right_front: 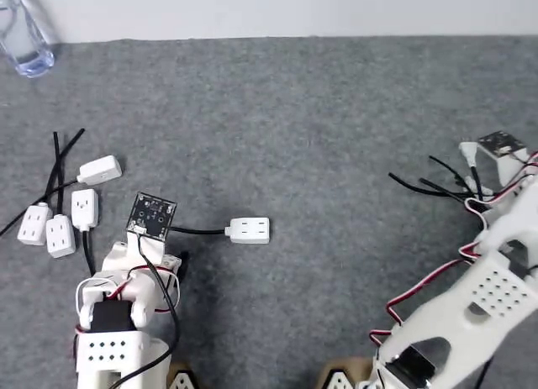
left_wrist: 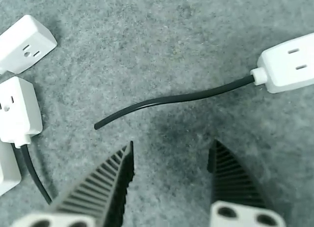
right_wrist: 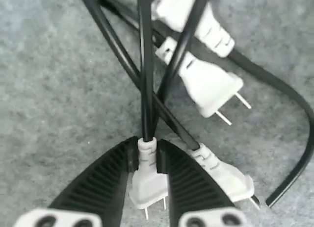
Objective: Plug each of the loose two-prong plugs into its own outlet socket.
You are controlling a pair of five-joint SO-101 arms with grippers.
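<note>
1. The right gripper (right_wrist: 147,143) is clamped on the body of a white two-prong plug (right_wrist: 147,185). The prongs point back toward the wrist, and its black cord (right_wrist: 143,65) runs out past the fingertips
2. A second plug (right_wrist: 225,177) lies just beside the gripper. A third plug (right_wrist: 208,87) and a fourth plug (right_wrist: 196,18) lie farther out, and their cords cross over one another
3. The left gripper (left_wrist: 171,146) has its jaws apart and holds nothing. It hangs over the bare desk (right_front: 336,137), near the cut end of a cord stub (left_wrist: 162,102) that leads to a lone outlet socket (left_wrist: 289,67)
4. Four more sockets (right_front: 59,235) cluster to the left arm's left, close together, with short black cords fanning out
5. A clear bottle (right_front: 23,36) stands at the far left corner. I cannot tell what is in it
6. A wide stretch of grey desk lies open between the sockets and the plugs. The plugs sit close to the right edge of the high view, and the desk's far edge meets a white wall (right_front: 294,11)
</note>
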